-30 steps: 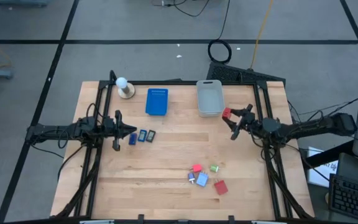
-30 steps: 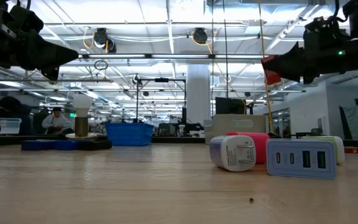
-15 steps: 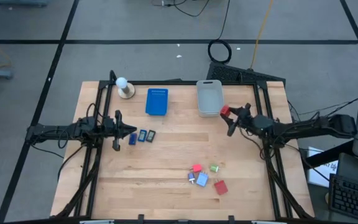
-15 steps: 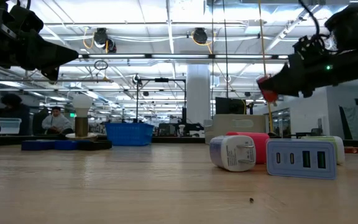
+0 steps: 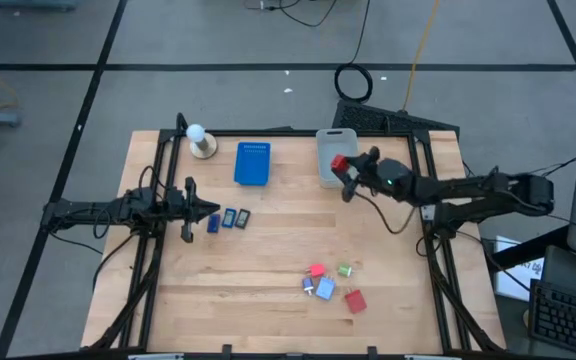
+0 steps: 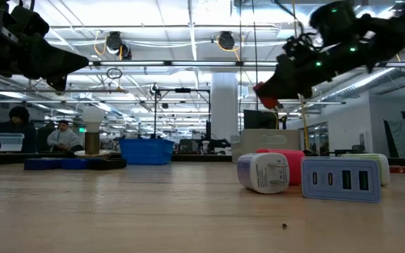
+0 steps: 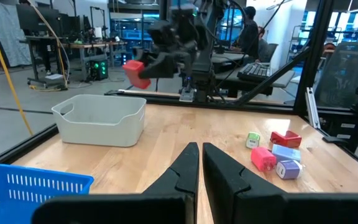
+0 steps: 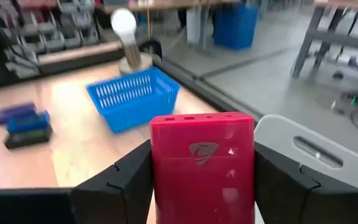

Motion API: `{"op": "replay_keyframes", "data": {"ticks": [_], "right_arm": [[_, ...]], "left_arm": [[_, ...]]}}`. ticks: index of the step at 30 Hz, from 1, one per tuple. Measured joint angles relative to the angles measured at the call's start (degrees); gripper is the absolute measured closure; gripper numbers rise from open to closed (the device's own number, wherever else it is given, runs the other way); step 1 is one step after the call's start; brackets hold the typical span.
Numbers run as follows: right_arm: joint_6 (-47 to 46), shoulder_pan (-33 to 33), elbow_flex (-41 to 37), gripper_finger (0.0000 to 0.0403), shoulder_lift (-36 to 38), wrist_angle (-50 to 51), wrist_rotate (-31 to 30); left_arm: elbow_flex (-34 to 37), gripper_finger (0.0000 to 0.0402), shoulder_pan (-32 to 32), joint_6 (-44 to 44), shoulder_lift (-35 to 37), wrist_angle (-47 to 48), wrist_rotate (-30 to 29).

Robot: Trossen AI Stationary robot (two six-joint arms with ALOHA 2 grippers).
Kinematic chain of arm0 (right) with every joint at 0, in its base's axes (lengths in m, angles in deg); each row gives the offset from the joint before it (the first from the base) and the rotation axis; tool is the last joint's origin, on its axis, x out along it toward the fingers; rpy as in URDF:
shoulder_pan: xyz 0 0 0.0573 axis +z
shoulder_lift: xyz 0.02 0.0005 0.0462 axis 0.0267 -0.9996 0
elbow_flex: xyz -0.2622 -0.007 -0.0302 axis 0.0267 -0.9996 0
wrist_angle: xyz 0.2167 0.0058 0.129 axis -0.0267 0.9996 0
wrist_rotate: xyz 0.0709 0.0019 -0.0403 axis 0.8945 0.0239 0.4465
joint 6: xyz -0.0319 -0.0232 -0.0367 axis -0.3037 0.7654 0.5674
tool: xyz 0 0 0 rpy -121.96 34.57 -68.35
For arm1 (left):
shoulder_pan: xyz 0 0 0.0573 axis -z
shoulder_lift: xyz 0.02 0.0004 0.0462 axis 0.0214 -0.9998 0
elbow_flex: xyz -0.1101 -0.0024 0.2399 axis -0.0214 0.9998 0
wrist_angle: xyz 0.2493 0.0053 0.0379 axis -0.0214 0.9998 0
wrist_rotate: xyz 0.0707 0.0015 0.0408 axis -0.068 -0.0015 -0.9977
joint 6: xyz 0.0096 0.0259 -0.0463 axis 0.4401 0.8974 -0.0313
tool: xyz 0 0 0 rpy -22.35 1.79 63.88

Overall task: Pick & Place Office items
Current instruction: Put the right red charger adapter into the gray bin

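My right gripper (image 5: 344, 171) is shut on a red block (image 5: 339, 163) and hangs above the near right part of the grey bin (image 5: 336, 150); the low view shows the block (image 6: 264, 94) well above the table. Near the table's near edge lie more office items (image 5: 330, 285): red, pink, green, light-blue and white pieces resting flat on the wood. My left gripper (image 5: 213, 211), shut, waits just left of three small dark-blue and grey rectangles (image 5: 229, 218). My right gripper pinches the red block by its two opposite side faces (image 8: 161, 168), one finger (image 8: 114, 180) on each side. The fingers reach in from the table's right. The block is lifted clear, its face with small slots (image 8: 202, 117) pointing away from the wrist.
A flat blue tray-like basket (image 5: 252, 163) lies left of the grey bin, and a white ball on a round base (image 5: 200, 141) stands at the far left. The bin's rim (image 7: 98, 109) is open on top. Bare wood stretches across the table's middle (image 5: 288, 240).
My right gripper has carried the red block toward the far and left edges, from beside the bin's near right corner to above the bin, staying shut on it. The left arm and the other pieces have kept still.
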Motion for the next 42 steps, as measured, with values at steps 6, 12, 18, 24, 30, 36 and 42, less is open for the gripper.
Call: {"op": "replay_keyframes", "data": {"ticks": [6, 12, 18, 24, 30, 36, 42], "right_arm": [[0.0, -6.2, 7.6, 0.0183, -4.5, 6.9, 4.6], [-0.5, -12.4, 13.1, 0.0191, -8.3, 11.3, 10.5], [-0.2, -16.7, 18.6, 0.0186, -13.1, 17.3, 11.3], [-0.1, -18.9, 25.9, 0.0189, -18.9, 25.9, 15.5], [1.6, -19.6, 32.7, 0.0188, -24.2, 34.3, 15.6], [1.7, -20.0, 35.0, 0.0189, -28.6, 38.9, 15.6], [1.6, -19.8, 35.1, 0.0189, -31.9, 40.1, 15.6]], "left_arm": [[0.0, 0.0380, 0.0, 0.0, 0.0, 0.0, 0.0], [0.0, 0.0380, 0.0, 0.0, 0.0, 0.0, 0.0], [0.0, 0.0380, 0.0, 0.0, 0.0, 0.0, 0.0], [0.0, 0.0380, 0.0, 0.0, 0.0, 0.0, 0.0], [0.0, 0.0380, 0.0, 0.0, 0.0, 0.0, 0.0], [0.0, 0.0380, 0.0, 0.0, 0.0, 0.0, 0.0], [0.0, 0.0380, 0.0, 0.0, 0.0, 0.0, 0.0]]}}
